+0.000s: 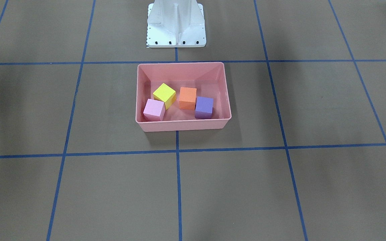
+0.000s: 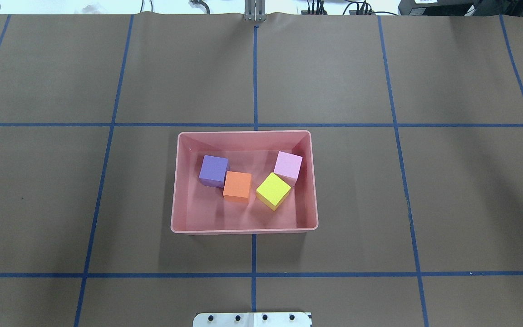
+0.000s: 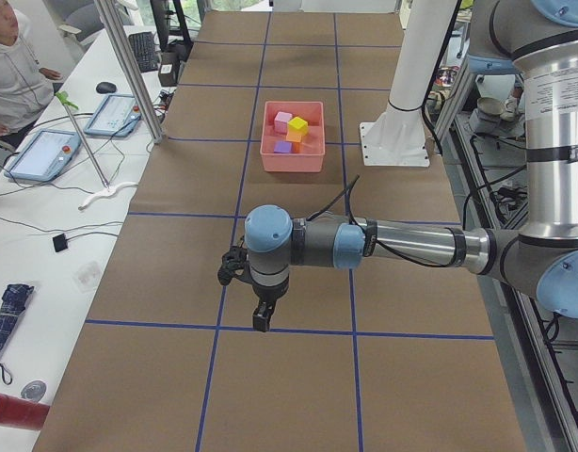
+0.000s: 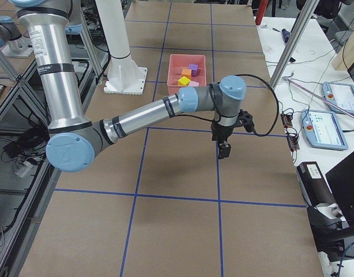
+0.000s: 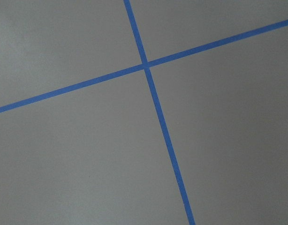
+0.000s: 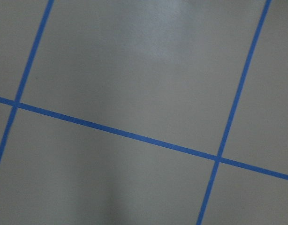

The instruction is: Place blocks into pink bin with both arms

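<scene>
While all four blocks lie inside the pink bin (image 2: pixel 243 230), both arms hang over the table (image 2: pixel 61 204), well apart from the bin. The purple block (image 2: pixel 214 169) sits toward the bin's left wall, with the orange block (image 2: pixel 237 185) just beside it. The yellow block (image 2: pixel 273 190), turned at an angle, and the lilac block (image 2: pixel 288 164) sit toward the bin's right wall. The left gripper (image 3: pixel 261 315) and right gripper (image 4: pixel 223 149) point down; whether their jaws are apart or together cannot be told.
</scene>
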